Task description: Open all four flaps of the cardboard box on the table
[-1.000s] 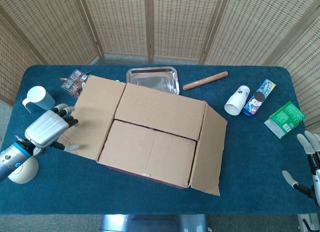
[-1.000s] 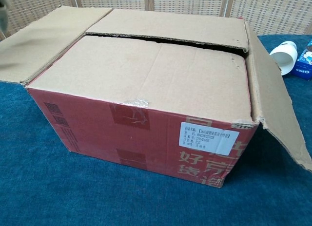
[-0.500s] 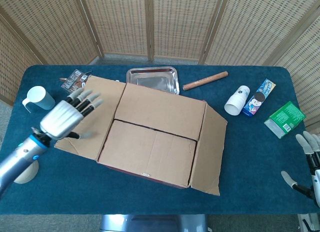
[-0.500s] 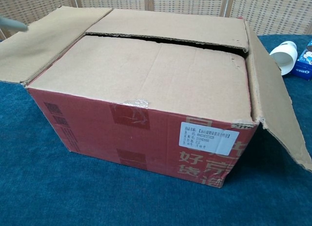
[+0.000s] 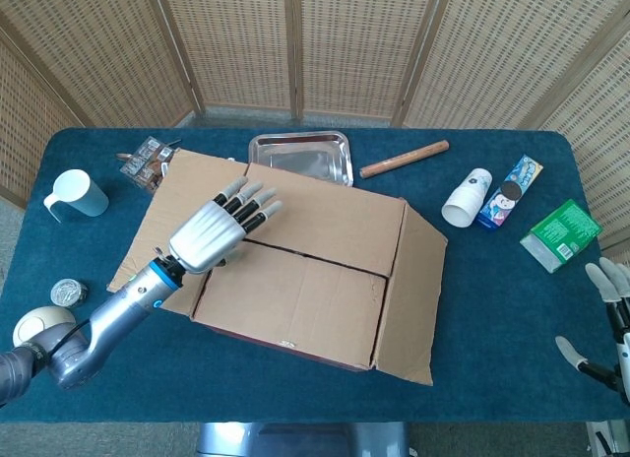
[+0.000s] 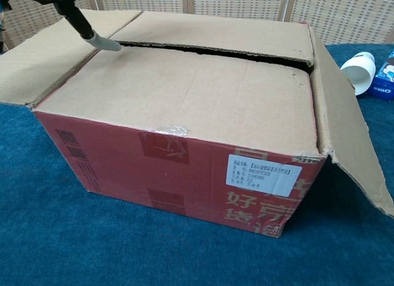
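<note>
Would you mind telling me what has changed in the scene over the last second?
The left hand travelled from beside the table's left edge, near the mug, up and rightward over the box's left end; its fingers are spread and a fingertip now sits at the seam between the two closed flaps. It holds nothing. The cardboard box, its side flaps folded out, and the right hand stayed put.
</note>
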Controlling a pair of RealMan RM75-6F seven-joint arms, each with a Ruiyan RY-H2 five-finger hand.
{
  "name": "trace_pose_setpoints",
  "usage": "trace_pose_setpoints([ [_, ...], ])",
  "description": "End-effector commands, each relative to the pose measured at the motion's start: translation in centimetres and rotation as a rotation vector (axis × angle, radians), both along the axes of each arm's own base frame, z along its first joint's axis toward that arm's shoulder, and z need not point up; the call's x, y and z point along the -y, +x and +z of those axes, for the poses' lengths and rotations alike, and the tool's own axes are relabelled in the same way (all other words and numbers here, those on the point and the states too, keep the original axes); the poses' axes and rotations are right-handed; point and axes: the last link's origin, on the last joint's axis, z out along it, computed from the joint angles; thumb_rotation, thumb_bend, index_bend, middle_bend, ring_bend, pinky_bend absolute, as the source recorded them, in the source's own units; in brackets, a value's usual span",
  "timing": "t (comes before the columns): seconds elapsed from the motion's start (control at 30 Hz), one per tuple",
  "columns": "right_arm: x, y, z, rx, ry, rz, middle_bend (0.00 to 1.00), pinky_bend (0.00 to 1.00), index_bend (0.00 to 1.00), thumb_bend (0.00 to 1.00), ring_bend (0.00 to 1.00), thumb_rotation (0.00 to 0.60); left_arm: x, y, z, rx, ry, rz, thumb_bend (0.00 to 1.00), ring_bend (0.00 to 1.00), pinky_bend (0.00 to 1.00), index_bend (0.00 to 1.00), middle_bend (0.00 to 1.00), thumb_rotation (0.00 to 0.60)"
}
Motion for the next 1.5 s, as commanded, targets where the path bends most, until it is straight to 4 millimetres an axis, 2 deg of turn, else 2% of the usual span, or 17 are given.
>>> trace_pose_setpoints([
  [0.03, 0.1, 0.0, -0.1, 0.002, 0.006, 0.001, 0.00, 0.00, 0.00, 0.20, 0.00, 0.600, 0.0, 1.0, -1.0, 0.026, -0.019, 0.005, 0.00, 0.00, 0.10, 0.00, 0.00, 0.600],
  [0.3, 0.0, 0.0, 0.0, 0.003, 0.004, 0.001, 0.00, 0.00, 0.00, 0.19, 0.00, 0.600, -0.1, 2.4, -2.6, 0.044, -0.050, 0.021, 0.00, 0.00, 0.10, 0.00, 0.00, 0.600],
  [0.6, 0.0, 0.0, -0.1, 0.002, 0.009, 0.001, 0.00, 0.00, 0.00, 0.20, 0.00, 0.600, -0.7, 3.9, -4.0, 0.052, -0.004, -0.003, 0.00, 0.00, 0.09, 0.00, 0.00, 0.600],
  [1.07, 0.1, -0.1, 0.0, 0.014, 0.015, -0.002, 0.00, 0.00, 0.00, 0.20, 0.00, 0.600, -1.7, 5.2, -5.2, 0.047, 0.031, -0.015, 0.00, 0.00, 0.10, 0.00, 0.00, 0.600],
  [1.5, 0.2, -0.2, -0.1, 0.019, 0.025, -0.005, 0.00, 0.00, 0.00, 0.20, 0.00, 0.600, -2.9, 6.5, -4.1, 0.063, 0.092, -0.058, 0.03, 0.00, 0.11, 0.00, 0.00, 0.600],
])
